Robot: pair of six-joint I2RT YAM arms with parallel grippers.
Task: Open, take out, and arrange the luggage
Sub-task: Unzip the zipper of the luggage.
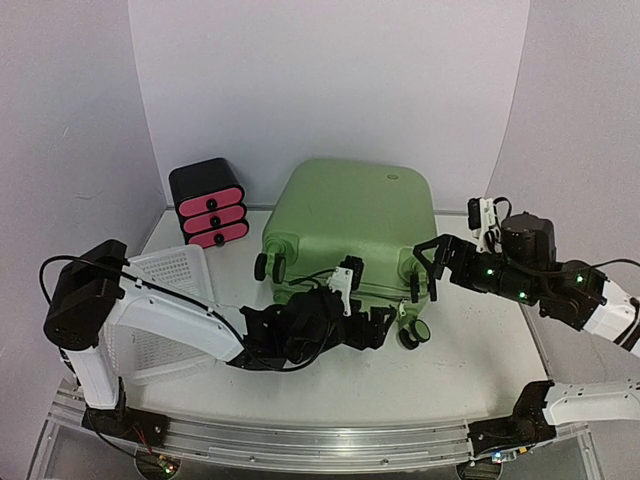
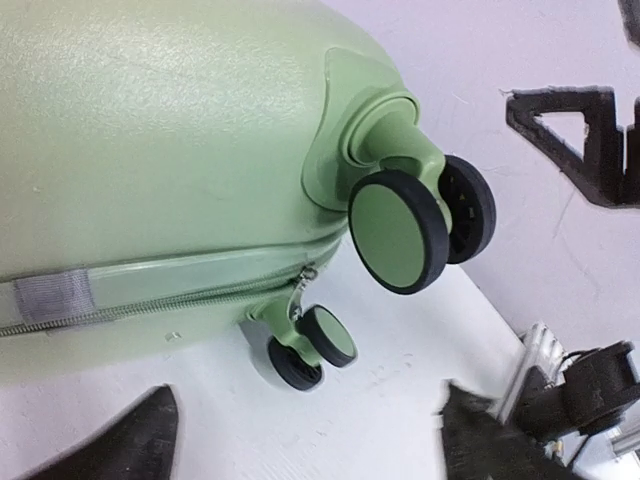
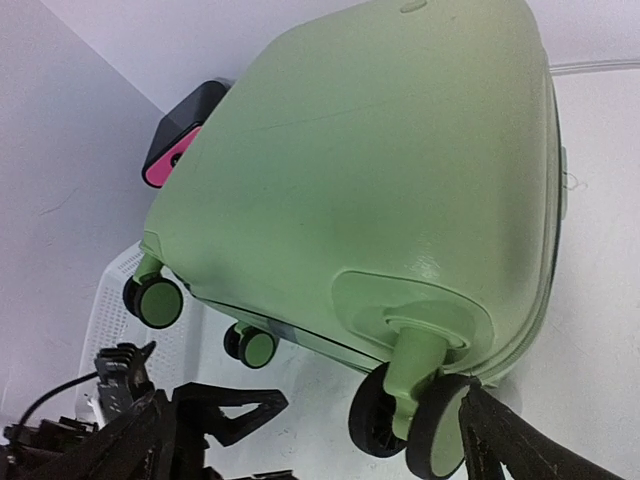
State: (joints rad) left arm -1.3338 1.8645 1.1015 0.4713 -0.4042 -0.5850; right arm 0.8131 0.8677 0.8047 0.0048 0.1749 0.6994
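Left fingers (image 2: 130,440) and right fingers (image 3: 510,445), both open, at the wheeled end of the closed luggage (image 1: 350,215).
The left fingers are spread with nothing between them, just below the zipper seam (image 2: 150,300). The right fingers stand apart on either side of a corner wheel (image 3: 432,440) without clamping it. To open cleanly, one arm should probably steady the shell while the other finds the zipper pull and follows the seam. The luggage lies flat on the bench (image 1: 480,360), long axis running near to far, wheels toward the arms.
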